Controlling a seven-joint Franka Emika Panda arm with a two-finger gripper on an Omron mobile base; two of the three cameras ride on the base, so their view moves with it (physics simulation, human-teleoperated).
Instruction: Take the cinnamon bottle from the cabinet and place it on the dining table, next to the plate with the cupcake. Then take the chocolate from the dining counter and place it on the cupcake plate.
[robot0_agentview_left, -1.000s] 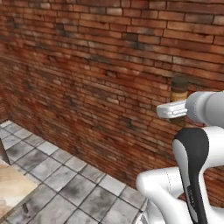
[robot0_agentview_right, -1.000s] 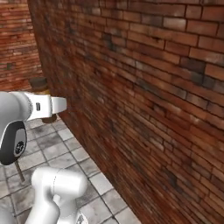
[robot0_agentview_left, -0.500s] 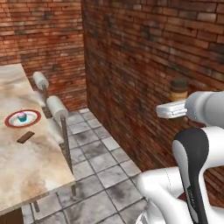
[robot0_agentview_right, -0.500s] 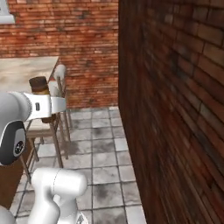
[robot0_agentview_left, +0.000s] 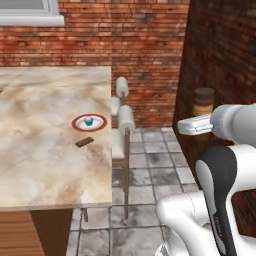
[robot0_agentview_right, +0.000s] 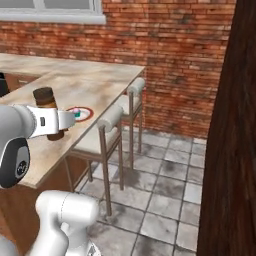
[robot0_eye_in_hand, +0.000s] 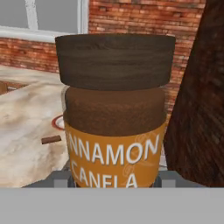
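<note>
My gripper (robot0_agentview_left: 202, 116) is shut on the cinnamon bottle (robot0_agentview_left: 203, 101), a dark-brown jar with a dark cap and a tan band, held upright in the air to the right of the dining table (robot0_agentview_left: 40, 165). Close up, the cinnamon bottle (robot0_eye_in_hand: 114, 109) shows an orange label. On the marble top lies the red-rimmed plate (robot0_agentview_left: 89, 123) with the cupcake (robot0_agentview_left: 88, 119) on it. The chocolate (robot0_agentview_left: 84, 142) lies just in front of the plate. From the right, the cinnamon bottle (robot0_agentview_right: 47, 109) rises from the gripper (robot0_agentview_right: 50, 125) in front of the plate (robot0_agentview_right: 84, 114).
Two padded stools (robot0_agentview_left: 122, 125) (robot0_agentview_right: 107, 122) stand along the table's right edge over a grey tiled floor. A brick wall with a window (robot0_agentview_left: 30, 10) closes the back. A dark brick wall (robot0_agentview_right: 230, 150) stands close on the right.
The whole picture has swung: the camera turned from the brick wall to face the table, plate and stools. The bottle has stayed in the gripper throughout.
</note>
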